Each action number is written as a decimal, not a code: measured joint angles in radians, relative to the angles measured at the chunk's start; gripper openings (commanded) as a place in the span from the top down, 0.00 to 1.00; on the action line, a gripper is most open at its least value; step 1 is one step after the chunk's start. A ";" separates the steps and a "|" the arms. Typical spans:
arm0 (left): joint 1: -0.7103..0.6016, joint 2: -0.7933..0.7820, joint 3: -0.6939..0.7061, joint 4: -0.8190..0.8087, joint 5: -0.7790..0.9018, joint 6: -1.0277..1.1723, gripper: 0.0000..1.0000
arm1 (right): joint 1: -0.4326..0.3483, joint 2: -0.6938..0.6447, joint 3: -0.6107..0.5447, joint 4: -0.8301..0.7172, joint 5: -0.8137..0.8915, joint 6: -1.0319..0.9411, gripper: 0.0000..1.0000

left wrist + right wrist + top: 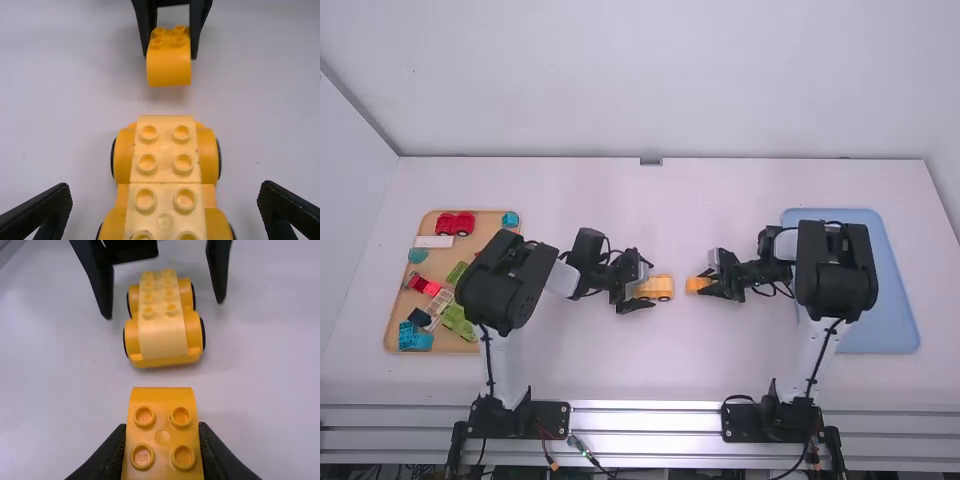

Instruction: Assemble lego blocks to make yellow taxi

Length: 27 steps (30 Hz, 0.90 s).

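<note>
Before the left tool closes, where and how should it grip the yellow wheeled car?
I'd pinch the car at its waist, one finger per long side, coming from the end away from the right tool. The waist is narrower than the rounded wheel housings, which look like poorer contact, and the top studs would be left free. The left tool is open, lined up from that end.

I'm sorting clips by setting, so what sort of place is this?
Probably a robotics lab workstation: two arms stand at a white table, plain pale walls rise around it, and toy blocks wait in a shallow tan tray.
</note>
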State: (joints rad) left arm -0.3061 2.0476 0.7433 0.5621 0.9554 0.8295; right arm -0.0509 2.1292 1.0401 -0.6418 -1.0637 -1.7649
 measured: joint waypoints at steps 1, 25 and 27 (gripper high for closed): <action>0.000 0.010 0.000 0.014 0.000 -0.004 0.01 | 0.005 0.000 0.011 -0.017 0.000 -0.007 0.72; 0.000 0.064 0.011 0.076 -0.012 -0.037 0.44 | 0.082 0.000 0.112 0.006 -0.071 0.069 0.74; 0.000 0.064 0.018 0.075 -0.018 -0.036 0.44 | 0.094 0.000 0.113 0.013 -0.071 0.097 0.76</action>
State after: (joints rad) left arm -0.3058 2.1120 0.7609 0.6369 0.9371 0.7933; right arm 0.0433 2.1288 1.1526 -0.6289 -1.1347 -1.6684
